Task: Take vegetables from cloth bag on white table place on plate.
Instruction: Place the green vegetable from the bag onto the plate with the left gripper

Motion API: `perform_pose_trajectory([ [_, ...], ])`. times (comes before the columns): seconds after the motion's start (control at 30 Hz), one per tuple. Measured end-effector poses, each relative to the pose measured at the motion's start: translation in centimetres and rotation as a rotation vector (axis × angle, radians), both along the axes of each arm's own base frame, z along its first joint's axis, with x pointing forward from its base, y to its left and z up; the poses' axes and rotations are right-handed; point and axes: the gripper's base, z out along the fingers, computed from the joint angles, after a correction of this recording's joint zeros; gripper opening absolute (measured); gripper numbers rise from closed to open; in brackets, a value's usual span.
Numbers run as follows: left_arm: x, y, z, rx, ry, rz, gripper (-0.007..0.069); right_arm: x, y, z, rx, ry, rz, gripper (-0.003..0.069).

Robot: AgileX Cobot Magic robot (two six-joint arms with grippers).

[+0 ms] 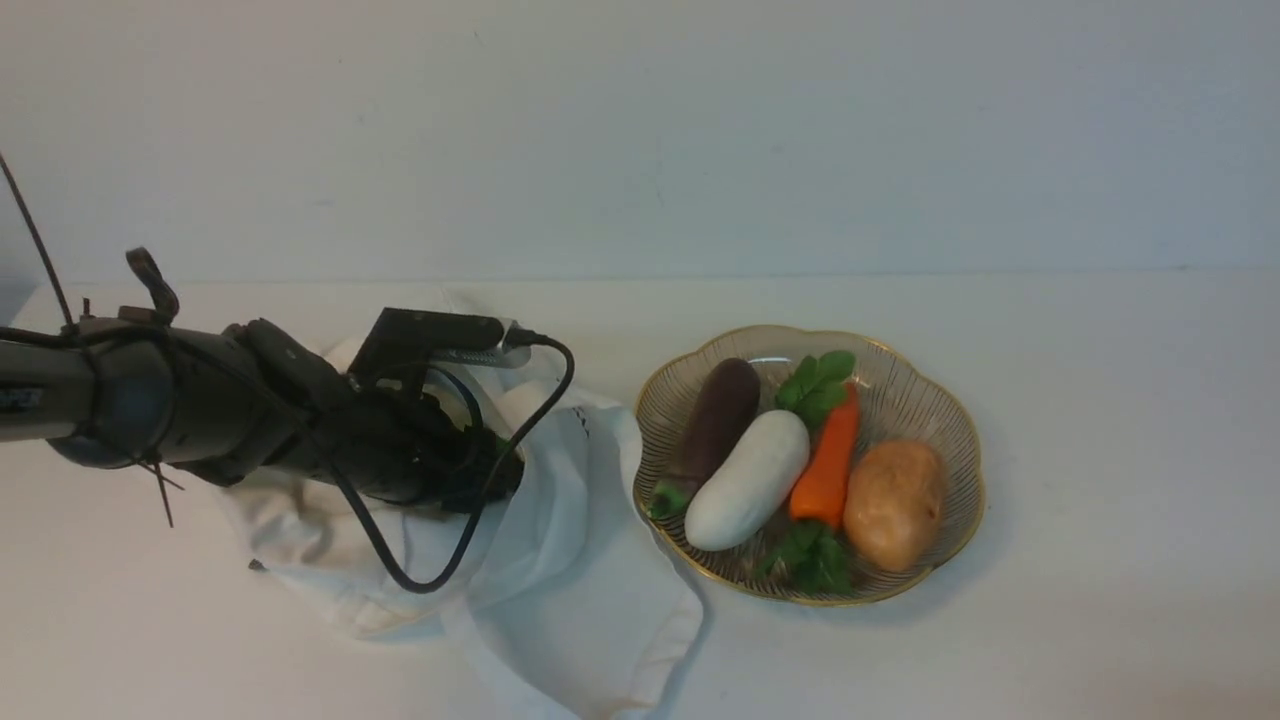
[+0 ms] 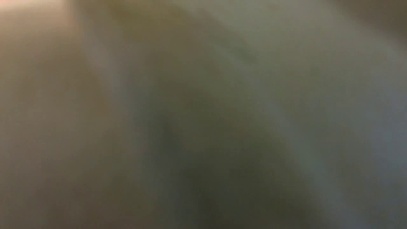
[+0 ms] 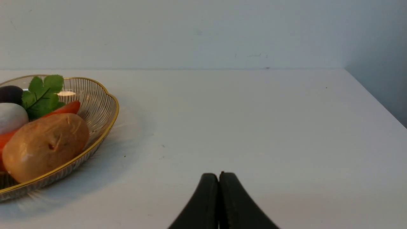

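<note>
The off-white cloth bag (image 1: 585, 560) lies crumpled on the white table (image 1: 1120, 400), left of the plate (image 1: 962, 415). My left gripper (image 1: 505, 468) reaches into the bag's mouth, and fabric hides its fingers. A small speck of bright green (image 1: 499, 443) shows at its tip; I cannot tell whether this is the green vegetable or whether it is held. The left wrist view is a blur of cloth. My right gripper (image 3: 218, 175) is shut and empty, low over bare table (image 3: 254, 111) to the right of the plate (image 3: 112, 105).
The gold-rimmed glass plate holds a dark purple eggplant (image 1: 720, 412), a white radish (image 1: 750, 480), an orange carrot (image 1: 828, 465) with green leaves, and a brown potato (image 1: 895, 502). A black cable (image 1: 470, 540) hangs from my left wrist over the bag. The table's right edge (image 3: 375, 98) is near.
</note>
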Motion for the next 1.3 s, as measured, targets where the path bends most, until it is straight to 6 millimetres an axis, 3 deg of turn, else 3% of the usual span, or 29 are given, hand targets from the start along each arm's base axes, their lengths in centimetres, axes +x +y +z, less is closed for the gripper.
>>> perform_pose_trajectory([
  [0.4,-2.3,-0.3,5.1,-0.044,0.015,-0.132,0.031,0.0,0.0,0.0,0.0,0.0,0.0,-0.001],
  [0.87,-5.2,3.1,5.0,0.133,0.352,-0.079,0.031,0.0,0.0,0.0,0.0,0.0,0.0,-0.001],
  [1.03,-6.8,3.9,7.6,0.202,0.355,-0.081,0.031,0.0,0.0,0.0,0.0,0.0,0.0,-0.001],
  [1.13,-8.5,4.4,10.3,0.215,0.331,-0.047,0.031,0.0,0.0,0.0,0.0,0.0,0.0,-0.001],
  [1.3,-11.0,4.8,12.4,0.22,0.398,-0.043,0.031,0.0,0.0,0.0,0.0,0.0,0.0,-0.001],
])
